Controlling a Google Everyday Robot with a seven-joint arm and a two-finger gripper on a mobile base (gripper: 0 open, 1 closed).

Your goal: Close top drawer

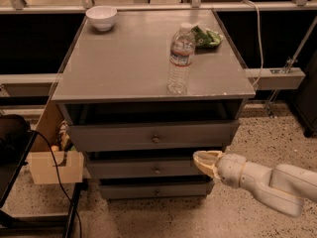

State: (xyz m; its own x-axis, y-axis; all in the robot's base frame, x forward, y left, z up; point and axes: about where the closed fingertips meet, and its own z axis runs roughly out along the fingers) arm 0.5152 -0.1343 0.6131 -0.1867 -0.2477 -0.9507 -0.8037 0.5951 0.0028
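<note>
Top drawer (114, 136): you will find it directly under the cabinet top (124, 68), pulled out toward the near side. A dark gap shows above its front panel, and its round knob (156, 139) sits at centre.
Gripper (204, 162): low and to the right, below the top drawer's front and in front of the right end of the middle drawer (129, 169). Its fingers are opening, with a wide gap between them. I cannot tell whether it touches anything.
Bottom drawer (133, 189): lowest of the three, its front set back from the one above.
Surface: flat grey top. A water bottle (181, 58) stands upright right of centre, a white bowl (101, 17) sits at the far left corner, and a green packet (207, 36) lies at the far right corner.
Room: speckled stone floor (267, 138). A cardboard box (54, 166) stands left of the cabinet with a black cable (53, 151) draped over it. A white cable (258, 29) hangs at the far right.
</note>
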